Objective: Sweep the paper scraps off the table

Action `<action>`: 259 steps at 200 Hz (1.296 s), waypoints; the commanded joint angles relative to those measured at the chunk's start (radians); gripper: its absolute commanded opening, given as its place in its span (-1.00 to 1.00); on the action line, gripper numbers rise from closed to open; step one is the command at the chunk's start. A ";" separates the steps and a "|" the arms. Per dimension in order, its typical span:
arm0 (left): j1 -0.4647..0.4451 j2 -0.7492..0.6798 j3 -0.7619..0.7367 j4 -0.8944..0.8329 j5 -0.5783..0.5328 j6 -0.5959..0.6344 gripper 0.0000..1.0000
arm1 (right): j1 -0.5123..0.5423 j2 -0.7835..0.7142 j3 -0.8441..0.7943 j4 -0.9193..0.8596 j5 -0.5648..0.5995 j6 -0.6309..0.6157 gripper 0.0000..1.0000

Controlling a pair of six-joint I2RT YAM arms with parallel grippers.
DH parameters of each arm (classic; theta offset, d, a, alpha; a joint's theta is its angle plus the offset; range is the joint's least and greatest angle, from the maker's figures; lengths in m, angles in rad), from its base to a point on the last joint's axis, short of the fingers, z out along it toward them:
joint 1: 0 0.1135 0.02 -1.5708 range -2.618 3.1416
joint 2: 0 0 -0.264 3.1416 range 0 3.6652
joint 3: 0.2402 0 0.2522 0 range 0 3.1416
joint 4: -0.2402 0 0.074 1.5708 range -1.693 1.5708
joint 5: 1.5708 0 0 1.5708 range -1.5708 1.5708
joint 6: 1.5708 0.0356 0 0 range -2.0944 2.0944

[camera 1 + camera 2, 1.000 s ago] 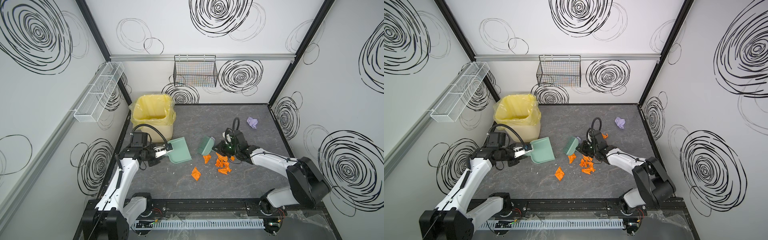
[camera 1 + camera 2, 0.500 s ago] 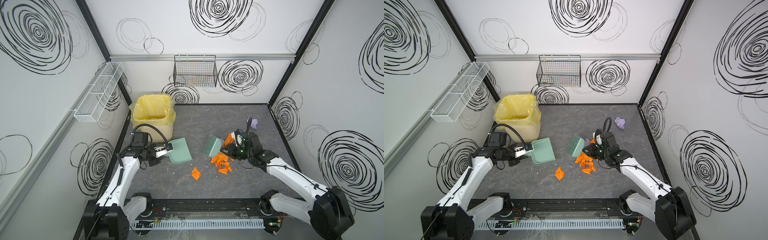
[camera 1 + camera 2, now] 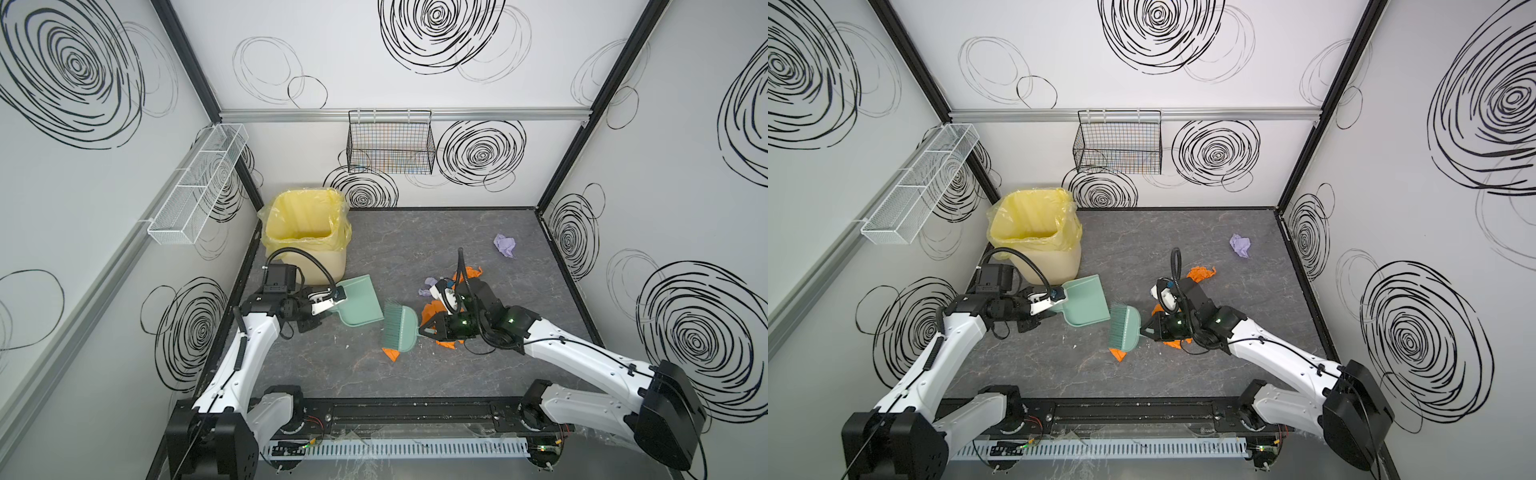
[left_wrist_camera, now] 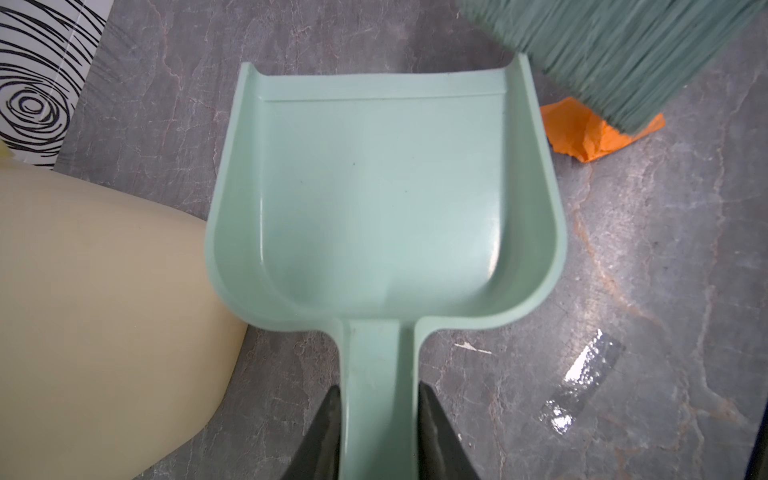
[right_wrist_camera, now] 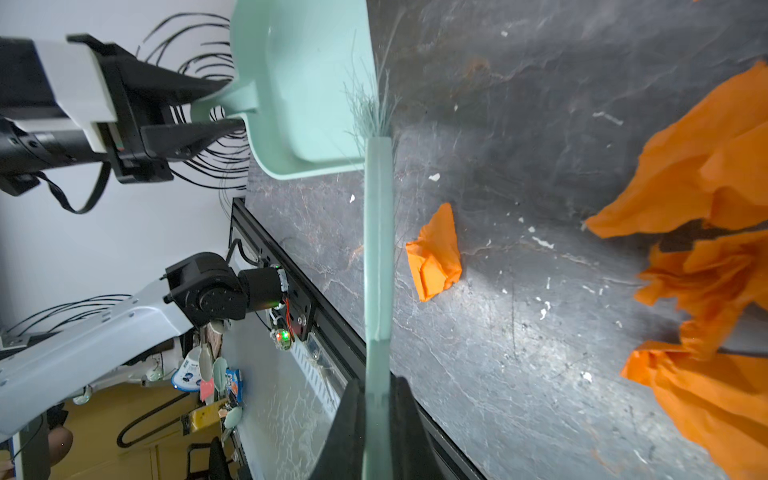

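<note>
Left claw is pinched narrow on the flat handle of the smooth mint-green plastic dustpan, and the right claw is squeezed tight on the matching brush. The crinkly orange paper scraps lie on the veined grey table right by the bristles, with a lilac wad well apart.

On the worktop, the bin stands back left, the dustpan just before it. The brush is just right of the dustpan, one of the paper scraps partly under it. More lie right of the brush, one alone far back right.
</note>
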 commanded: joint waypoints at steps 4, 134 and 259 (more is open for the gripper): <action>0.006 0.009 0.018 0.016 0.024 -0.007 -1.00 | 0.030 0.037 -0.016 0.008 0.021 -0.006 -1.00; -0.001 0.018 -0.007 0.027 0.024 -0.015 -1.00 | -0.102 0.136 0.249 -0.343 0.495 -0.163 -1.00; -0.154 0.060 -0.040 0.091 -0.031 -0.098 -1.00 | -0.304 -0.076 0.371 -0.362 0.558 -0.270 -1.00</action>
